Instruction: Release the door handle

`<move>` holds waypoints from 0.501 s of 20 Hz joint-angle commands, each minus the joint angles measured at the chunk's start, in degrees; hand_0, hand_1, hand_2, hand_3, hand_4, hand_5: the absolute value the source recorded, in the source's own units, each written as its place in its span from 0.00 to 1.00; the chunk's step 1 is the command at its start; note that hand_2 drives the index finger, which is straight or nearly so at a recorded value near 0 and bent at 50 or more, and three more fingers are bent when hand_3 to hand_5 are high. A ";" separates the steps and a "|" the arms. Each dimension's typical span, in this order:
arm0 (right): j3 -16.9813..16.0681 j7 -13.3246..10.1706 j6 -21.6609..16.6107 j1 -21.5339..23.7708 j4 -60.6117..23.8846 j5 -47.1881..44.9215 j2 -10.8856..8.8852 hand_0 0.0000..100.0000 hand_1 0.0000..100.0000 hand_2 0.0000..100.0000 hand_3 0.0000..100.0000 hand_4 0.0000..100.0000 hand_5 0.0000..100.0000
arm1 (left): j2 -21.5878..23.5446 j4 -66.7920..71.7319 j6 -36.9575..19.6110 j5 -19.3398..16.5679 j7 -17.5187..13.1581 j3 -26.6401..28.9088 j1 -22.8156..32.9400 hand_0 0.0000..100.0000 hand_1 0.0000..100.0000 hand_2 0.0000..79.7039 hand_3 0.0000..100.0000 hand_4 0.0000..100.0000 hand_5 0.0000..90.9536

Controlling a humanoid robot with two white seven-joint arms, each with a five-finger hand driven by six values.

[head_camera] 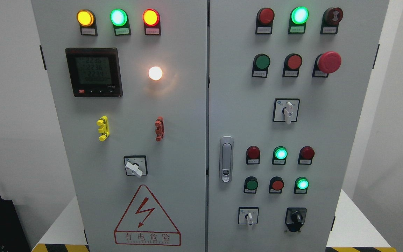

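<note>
The red warning triangle [147,216] on the left door [131,140] reads "有电危险"; the meter [93,72] digits are blurred.

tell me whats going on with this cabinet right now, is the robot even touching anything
Nothing is being handled at this moment. The head view shows a grey electrical cabinet with both doors closed, and neither robot hand is in the picture. The silver door handle on the right door sits flush and upright with nothing on it, so it looks still latched. Several indicator lamps are lit, including the green lamp at the top right, and the meter display on the left door is on.
</note>
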 commanded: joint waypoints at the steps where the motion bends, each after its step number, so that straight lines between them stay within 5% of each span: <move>1: 0.07 0.00 0.02 -0.05 -0.05 0.27 0.01 0.38 0.06 0.00 0.00 0.00 0.00 | 0.00 -1.76 -0.01 -0.04 0.05 -0.04 0.00 0.12 0.39 0.00 0.00 0.00 0.00; 10: 0.07 0.00 0.02 0.21 -0.05 0.27 0.18 0.38 0.06 0.00 0.00 0.00 0.00 | 0.00 -1.76 -0.01 0.04 0.05 -0.04 0.00 0.12 0.39 0.00 0.00 0.00 0.00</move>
